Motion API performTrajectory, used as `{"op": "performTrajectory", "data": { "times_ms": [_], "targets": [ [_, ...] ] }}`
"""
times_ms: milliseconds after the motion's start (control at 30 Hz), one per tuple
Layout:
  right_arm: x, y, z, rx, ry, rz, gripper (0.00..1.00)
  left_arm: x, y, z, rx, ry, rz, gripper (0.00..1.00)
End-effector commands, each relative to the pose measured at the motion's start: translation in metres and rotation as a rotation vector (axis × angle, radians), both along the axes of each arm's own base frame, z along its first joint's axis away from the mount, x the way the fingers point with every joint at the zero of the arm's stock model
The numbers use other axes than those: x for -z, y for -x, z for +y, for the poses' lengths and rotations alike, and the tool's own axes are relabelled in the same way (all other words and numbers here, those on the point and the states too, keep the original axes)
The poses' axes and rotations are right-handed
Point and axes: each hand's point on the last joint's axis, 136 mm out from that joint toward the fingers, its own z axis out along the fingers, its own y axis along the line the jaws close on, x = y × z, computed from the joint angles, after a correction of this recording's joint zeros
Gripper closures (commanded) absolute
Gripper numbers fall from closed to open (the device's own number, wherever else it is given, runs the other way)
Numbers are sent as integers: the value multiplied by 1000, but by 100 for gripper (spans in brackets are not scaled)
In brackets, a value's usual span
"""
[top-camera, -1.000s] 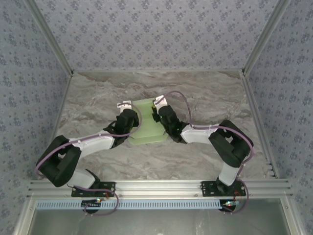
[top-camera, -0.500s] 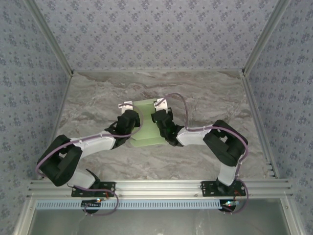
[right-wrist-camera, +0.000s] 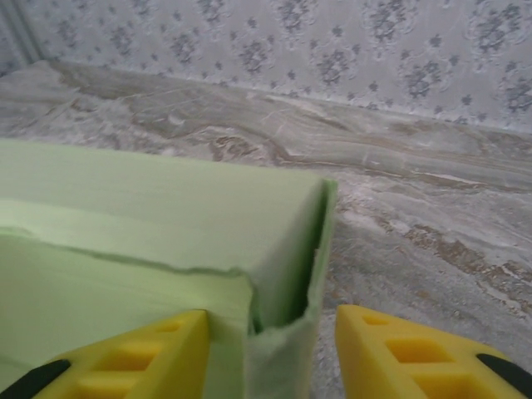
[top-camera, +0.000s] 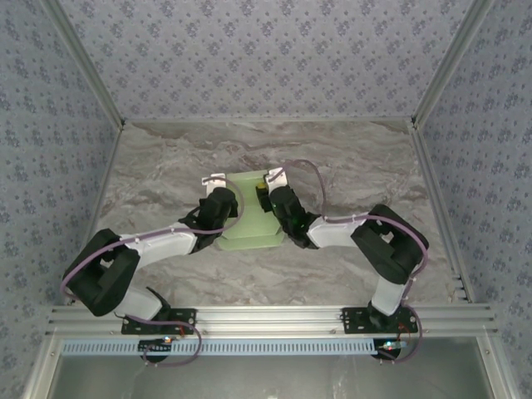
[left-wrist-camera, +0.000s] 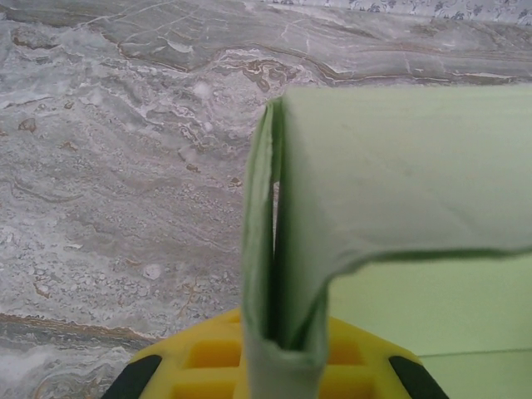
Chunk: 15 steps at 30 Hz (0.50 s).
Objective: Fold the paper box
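While I watch from the top camera, the left arm [top-camera: 150, 249] reaches in from the left, and its end effector [top-camera: 224, 198] sits on the left edge of the paper box [top-camera: 248, 212]. On the left wrist camera its yellow fingers [left-wrist-camera: 208, 362] are pressed together on the doubled-over left wall of the pale green card. I count one paper box, lying mid-worktop between the two wrists, which cover both its side edges from above. On its right side, the right end effector [right-wrist-camera: 274, 349] straddles the upright right wall. Its two yellow fingers [right-wrist-camera: 141, 353] stand apart, the card nearer the right one and a gap before the left one. The right arm [top-camera: 374, 241] bends back to its base. I count two arms, two purple cables [top-camera: 303, 166], one grey marbled worktop [top-camera: 366, 166], patterned walls [top-camera: 266, 58] around it and an aluminium rail [top-camera: 266, 316] along the near edge.
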Motion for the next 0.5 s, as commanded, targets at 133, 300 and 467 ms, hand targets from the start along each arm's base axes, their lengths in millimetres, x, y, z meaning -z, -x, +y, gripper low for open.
{"op": "performTrajectory", "data": {
  "times_ms": [133,300,467],
  "targets": [
    [6,32,-7,-97,33,55,50,-21,-5,-12,22,40,-46,100],
    [6,40,-10,-141,65,71,50,-19,-4,-13,24,39,-41,100],
    [7,25,-21,-27,90,60,55,-21,-5,-15,27,41,-31,100]
  ]
}}
